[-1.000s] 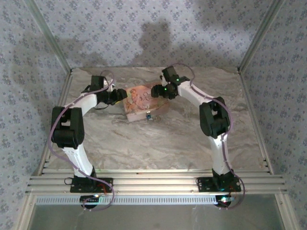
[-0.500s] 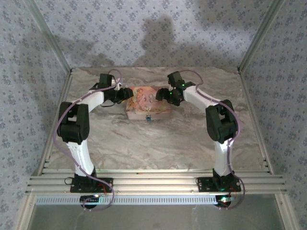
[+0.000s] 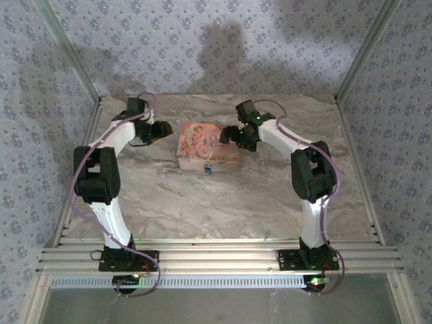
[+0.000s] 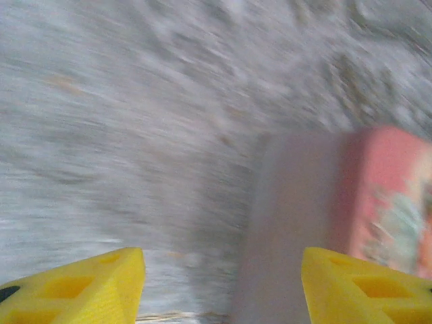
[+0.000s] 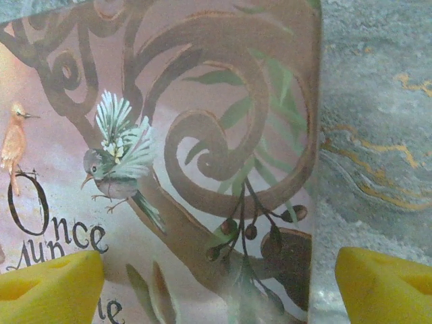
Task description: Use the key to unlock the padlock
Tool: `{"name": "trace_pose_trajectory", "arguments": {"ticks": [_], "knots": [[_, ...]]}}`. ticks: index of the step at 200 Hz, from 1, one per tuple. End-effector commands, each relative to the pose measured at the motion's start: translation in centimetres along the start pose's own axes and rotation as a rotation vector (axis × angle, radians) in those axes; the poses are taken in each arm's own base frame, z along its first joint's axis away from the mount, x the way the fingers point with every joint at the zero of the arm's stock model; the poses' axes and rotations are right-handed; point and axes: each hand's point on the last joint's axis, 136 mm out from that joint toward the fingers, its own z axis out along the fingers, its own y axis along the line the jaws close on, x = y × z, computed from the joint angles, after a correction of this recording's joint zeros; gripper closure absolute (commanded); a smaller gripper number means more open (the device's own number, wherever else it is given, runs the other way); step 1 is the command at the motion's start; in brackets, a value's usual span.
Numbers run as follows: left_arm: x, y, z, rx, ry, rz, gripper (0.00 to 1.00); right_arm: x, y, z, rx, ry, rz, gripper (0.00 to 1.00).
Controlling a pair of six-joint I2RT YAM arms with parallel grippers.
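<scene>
The tiny dark padlock (image 3: 208, 167) hangs at the middle of the near wall of the tan box (image 3: 208, 145), which has a pink picture lid. My left gripper (image 3: 160, 130) stands just left of the box, apart from it. In the blurred left wrist view its yellow fingers (image 4: 81, 290) are spread wide, so the left gripper (image 4: 223, 290) is open over bare table with the box (image 4: 385, 202) ahead on the right. My right gripper (image 3: 229, 135) is at the box's right end. It is open above the lid (image 5: 169, 148), its fingertips (image 5: 385, 283) straddling the lid's edge.
The marble-patterned table (image 3: 223, 196) is walled by patterned panels at the back and both sides. An aluminium rail (image 3: 216, 256) carries both arm bases at the near edge. Open tabletop lies in front of the box.
My left gripper has drawn back to the left, off the box's left end. The box went from skewed to square a second ago and has stayed put since. The right gripper has moved a little to the right.
</scene>
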Motion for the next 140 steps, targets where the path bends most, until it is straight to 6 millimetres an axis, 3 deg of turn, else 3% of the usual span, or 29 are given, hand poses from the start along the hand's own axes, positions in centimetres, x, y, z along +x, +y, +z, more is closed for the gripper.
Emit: {"name": "trace_pose_trajectory", "arguments": {"ticks": [1,28,53,140], "knots": [[-2.7,3.6,-2.5,-0.165,-0.053,-0.034,0.37,-0.6,0.8,-3.1,0.009,-0.035,-0.024,0.09],[-3.8,7.1,-1.5,-0.278,-0.015,-0.067,0.38,-0.8,1.1,-4.2,0.005,-0.050,-0.032,0.08],[-4.7,8.9,-0.3,-0.326,0.009,-0.083,0.40,-0.7,1.2,-5.1,0.017,-0.072,-0.058,0.08],[-6.5,12.1,2.9,-0.392,0.090,-0.063,0.45,0.9,1.2,-6.8,0.045,-0.103,-0.092,0.08]]}}
